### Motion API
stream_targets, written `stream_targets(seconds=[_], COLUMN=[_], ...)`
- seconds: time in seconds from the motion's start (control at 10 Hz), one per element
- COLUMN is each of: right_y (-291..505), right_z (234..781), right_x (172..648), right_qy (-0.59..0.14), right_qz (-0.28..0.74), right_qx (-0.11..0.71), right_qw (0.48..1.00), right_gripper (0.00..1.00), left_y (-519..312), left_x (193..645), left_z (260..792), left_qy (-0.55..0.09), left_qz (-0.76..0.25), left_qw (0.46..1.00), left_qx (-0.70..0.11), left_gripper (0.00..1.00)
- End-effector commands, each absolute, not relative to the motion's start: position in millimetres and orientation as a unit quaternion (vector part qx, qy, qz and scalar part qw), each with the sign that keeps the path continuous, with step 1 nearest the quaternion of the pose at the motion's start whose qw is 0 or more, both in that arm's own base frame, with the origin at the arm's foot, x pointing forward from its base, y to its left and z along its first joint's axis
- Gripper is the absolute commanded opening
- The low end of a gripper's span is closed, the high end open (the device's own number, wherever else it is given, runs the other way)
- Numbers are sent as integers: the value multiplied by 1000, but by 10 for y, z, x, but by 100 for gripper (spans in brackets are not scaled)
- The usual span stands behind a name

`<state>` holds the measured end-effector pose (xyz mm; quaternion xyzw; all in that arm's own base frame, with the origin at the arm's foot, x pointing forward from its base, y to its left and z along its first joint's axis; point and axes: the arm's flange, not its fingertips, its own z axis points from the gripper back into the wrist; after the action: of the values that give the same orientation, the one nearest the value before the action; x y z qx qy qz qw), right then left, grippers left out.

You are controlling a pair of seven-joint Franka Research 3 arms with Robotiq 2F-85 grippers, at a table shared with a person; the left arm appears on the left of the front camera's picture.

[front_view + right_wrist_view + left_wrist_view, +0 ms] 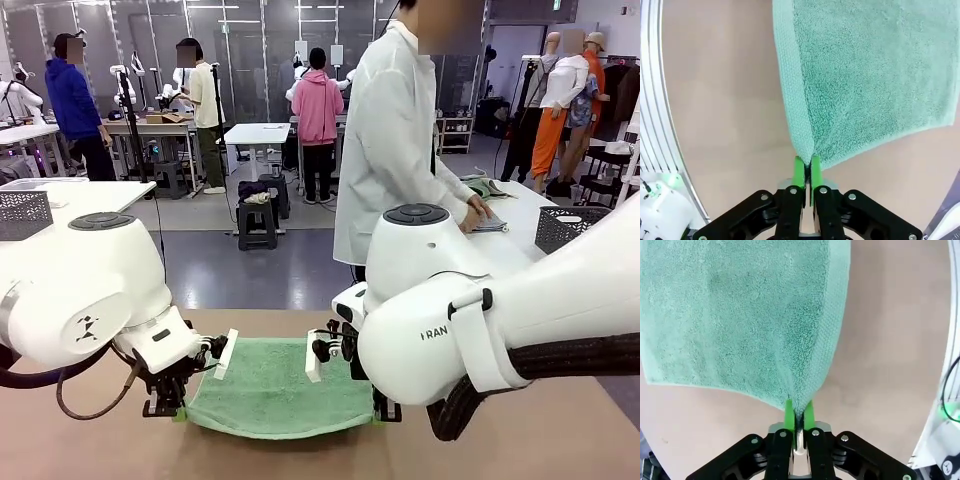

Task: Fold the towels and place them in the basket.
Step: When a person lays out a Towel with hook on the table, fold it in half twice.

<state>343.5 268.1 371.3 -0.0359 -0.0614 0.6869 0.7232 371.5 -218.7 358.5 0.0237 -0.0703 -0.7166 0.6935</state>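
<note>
Front view: we see the mint green towel point(280, 385) spread on the tan desk point(90, 455) btw both arms, w/ its near edge raised a bit off the surface and sagging in the middle. At the towel's near-left corner sits the left claw point(178, 410). At the near-right corner is the right claw point(384, 408), part hidden by that arm's big white joint. Left wrist view: we see the green pads point(789, 412) pressed together on the corner, cloth bunched into a fold where it enters them, and the towel fanning away over the desk. Right wrist view: same story, green pads point(799, 170) clamped on the hemmed corner, woven border running up from the grip. Back in front view, the basket point(572, 228), dark w/ lattice sides, stands on a white table point(525, 205) at far right, well apart from the towel. A person in a white coat point(390, 140) stands beyond the desk, turned to that table, hand point(478, 212) on a folded cloth point(492, 226) there. A greyer lattice bin point(22, 213) sits on another table point(90, 195) at far left.
</note>
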Motion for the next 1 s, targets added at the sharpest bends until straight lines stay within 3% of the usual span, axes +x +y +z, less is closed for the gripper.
stream_targets(seconds=[0.0,0.3,0.4,0.5,0.9], right_y=[2724,2681,2685,2674,2649], right_z=[3716,3713,3719,3753,4016], right_x=[3402,3435,3434,3416,3872], right_qy=[-54,-61,-59,-67,-84], right_qz=[687,687,690,699,710], right_qx=[-57,-36,-40,-40,-47], right_qw=[722,723,720,711,697], right_gripper=[0,0,6,6,6], left_y=[-2199,-2187,-2190,-2192,-2202], left_x=[3668,3715,3703,3721,4158], left_z=[3643,3585,3586,3655,3945], left_qy=[-57,-70,-67,-71,-53], left_qz=[-725,-717,-719,-718,-720], left_qw=[685,693,692,692,691], left_qx=[30,24,24,22,26], left_gripper=[0,0,8,8,8])
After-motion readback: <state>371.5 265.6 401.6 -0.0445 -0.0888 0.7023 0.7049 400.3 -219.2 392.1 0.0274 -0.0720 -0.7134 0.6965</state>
